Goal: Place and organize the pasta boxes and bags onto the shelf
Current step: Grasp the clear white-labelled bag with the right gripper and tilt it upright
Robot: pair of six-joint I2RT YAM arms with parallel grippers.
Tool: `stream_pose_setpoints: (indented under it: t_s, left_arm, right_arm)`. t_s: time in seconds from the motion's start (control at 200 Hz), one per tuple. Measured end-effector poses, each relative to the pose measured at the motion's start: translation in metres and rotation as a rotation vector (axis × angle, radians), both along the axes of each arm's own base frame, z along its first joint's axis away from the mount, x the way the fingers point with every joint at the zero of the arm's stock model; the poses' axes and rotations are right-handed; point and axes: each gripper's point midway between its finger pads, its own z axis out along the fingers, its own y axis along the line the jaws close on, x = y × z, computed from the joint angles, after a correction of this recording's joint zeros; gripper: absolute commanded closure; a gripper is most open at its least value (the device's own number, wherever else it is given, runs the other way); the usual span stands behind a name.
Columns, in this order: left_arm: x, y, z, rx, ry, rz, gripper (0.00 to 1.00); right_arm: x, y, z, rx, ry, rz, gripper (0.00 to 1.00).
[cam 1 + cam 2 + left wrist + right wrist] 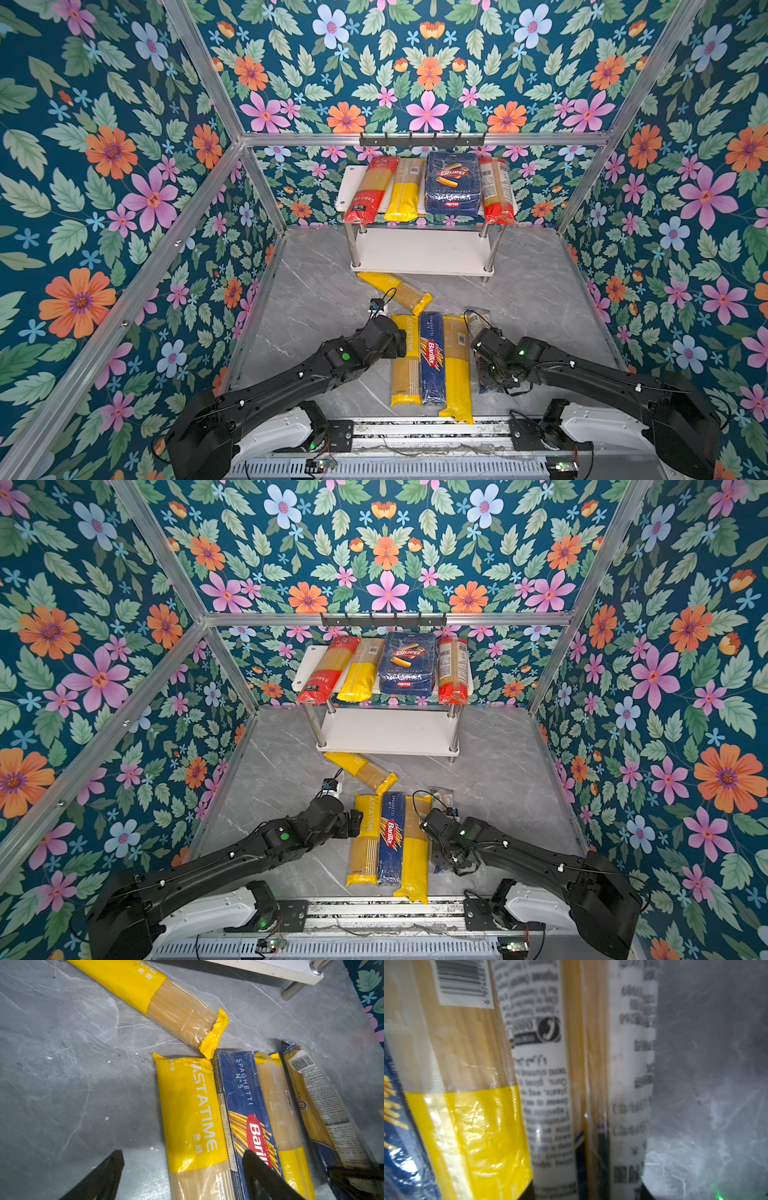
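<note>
The shelf stands at the back; on its top board lie two red-ended bags, a yellow bag and the blue Barilla rigatoni pack. On the table a yellow bag lies askew. In front of it lie the PASTATIME bag, the Barilla spaghetti box and another yellow bag, side by side. My left gripper is open astride the PASTATIME bag, one finger over the blue box. My right gripper is shut on the dark-ended clear bag, which lies rightmost on the table and is largely hidden in both top views.
A black hook rail hangs on the back wall above the shelf. Aluminium frame posts and floral walls close in the grey marble table on three sides. The arms' base rail runs along the front edge.
</note>
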Motion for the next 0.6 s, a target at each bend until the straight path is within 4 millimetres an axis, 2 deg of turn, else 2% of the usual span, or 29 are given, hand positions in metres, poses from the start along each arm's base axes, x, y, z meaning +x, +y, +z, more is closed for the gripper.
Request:
stream_pose_setpoints:
  t_s: [0.6]
  left_arm:
    - [0.008,-0.003,0.01,0.027,-0.012,0.014,0.08]
  right_arm:
    - [0.03,0.014,0.042,0.039,-0.164,0.047,1.0]
